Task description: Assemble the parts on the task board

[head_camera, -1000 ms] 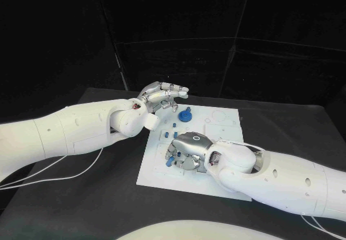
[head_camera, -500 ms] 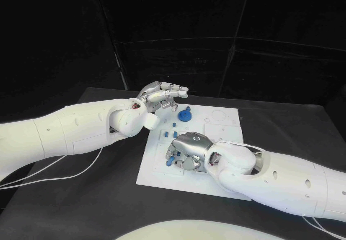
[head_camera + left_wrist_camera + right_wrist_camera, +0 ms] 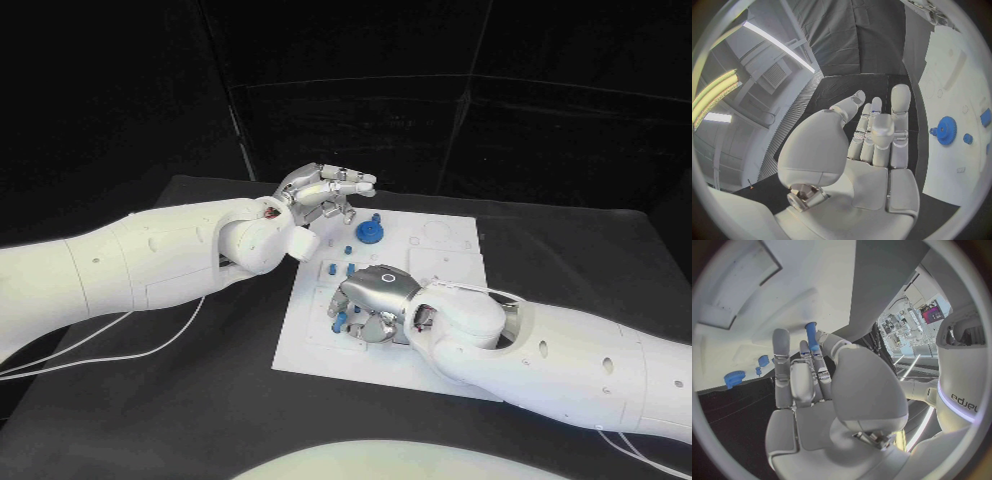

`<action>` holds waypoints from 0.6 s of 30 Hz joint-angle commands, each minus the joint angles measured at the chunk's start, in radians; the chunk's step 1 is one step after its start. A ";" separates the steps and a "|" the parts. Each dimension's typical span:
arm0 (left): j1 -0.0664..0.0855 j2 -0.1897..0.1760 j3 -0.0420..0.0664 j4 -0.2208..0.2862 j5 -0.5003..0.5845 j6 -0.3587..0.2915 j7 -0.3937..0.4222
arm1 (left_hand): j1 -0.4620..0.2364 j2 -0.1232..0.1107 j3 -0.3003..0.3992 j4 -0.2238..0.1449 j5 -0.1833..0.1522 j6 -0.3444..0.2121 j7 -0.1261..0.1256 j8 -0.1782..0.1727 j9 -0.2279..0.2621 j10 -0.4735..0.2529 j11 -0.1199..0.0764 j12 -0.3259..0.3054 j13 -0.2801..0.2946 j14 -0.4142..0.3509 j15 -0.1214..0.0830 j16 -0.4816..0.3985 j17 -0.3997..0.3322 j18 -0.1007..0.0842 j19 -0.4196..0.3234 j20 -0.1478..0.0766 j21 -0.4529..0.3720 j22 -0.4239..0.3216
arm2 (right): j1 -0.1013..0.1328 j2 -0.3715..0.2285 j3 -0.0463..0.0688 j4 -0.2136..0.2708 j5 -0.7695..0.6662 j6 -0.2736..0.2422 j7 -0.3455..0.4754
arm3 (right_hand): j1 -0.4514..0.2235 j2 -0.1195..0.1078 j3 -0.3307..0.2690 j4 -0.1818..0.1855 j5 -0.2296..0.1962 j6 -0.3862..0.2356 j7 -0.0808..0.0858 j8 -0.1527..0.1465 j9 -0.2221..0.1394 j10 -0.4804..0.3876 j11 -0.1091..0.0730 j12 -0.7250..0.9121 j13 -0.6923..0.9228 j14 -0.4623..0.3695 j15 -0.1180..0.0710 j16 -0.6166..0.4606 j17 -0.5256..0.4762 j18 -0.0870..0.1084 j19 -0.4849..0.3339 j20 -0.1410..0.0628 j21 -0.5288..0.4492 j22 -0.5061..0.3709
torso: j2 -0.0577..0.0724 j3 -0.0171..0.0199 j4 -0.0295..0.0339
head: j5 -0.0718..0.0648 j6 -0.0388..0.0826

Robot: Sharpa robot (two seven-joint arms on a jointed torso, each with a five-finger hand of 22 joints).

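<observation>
Surface: black surface point(image 3: 173, 400) under dark curtained walls; white cables trail off its near left side.
Task board: white task board point(image 3: 325, 352) lies in the middle of the surface, slightly skewed, with shallow recesses and round outlines on its far right part.
Left hand: left hand point(image 3: 326, 190) hangs over the far left corner of the board, palm up, fingers loosely curled and together, nothing in them; the left wrist view shows the fingers point(image 3: 901, 107) standing side by side with the thumb folded across the palm.
Blue gear: blue gear point(image 3: 369, 232) with a small knob stands on the far part of the board, just beside the left hand but clear of it; also seen at point(image 3: 946, 130).
Small blue pegs: small blue pegs point(image 3: 340, 268) stand in the board between the gear and the right hand.
Right hand: right hand point(image 3: 378, 305) is low over the middle of the board, palm down, fingers curled under.
Blue pin: slim blue pin point(image 3: 811, 336) is pinched between the right hand's thumb and a finger, its tip pointing at the board; more blue pieces point(image 3: 340, 322) lie beneath the hand, partly hidden.
</observation>
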 commanded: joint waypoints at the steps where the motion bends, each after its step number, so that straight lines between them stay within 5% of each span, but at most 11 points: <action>1: 0.002 0.000 0.001 0.001 0.003 0.010 0.004 | 0.000 0.008 -0.006 0.002 0.003 -0.007 -0.002 -0.002 0.000 -0.010 0.000 0.007 0.001 0.000 0.003 0.005 -0.001 0.013 -0.002 0.006 -0.007 -0.002 | 0.001 0.005 0.000 -0.001 0.007 0.011 0.009 | -0.015 -0.003 -0.011 0.002 0.011 -0.010 -0.002 -0.003 0.000 -0.003 0.000 -0.004 0.002 0.015 0.005 -0.004 -0.002 0.008 -0.003 0.002 -0.003 -0.002 | 0.000 0.0003 0.0011 | 0.000 0.000; 18: 0.002 0.001 0.001 -0.001 0.003 0.013 0.002 | 0.000 0.008 -0.006 0.002 0.003 -0.007 -0.002 -0.002 0.000 -0.010 0.000 0.007 0.001 0.000 0.003 0.005 -0.001 0.013 -0.002 0.006 -0.007 -0.002 | 0.001 -0.004 0.000 0.005 0.016 -0.033 0.004 | -0.023 -0.006 -0.036 0.005 0.011 -0.048 -0.003 -0.005 -0.001 -0.021 0.001 -0.013 0.002 0.014 0.006 -0.007 -0.008 0.010 -0.001 0.004 -0.011 -0.011 | 0.000 0.0017 0.0001 | -0.001 0.001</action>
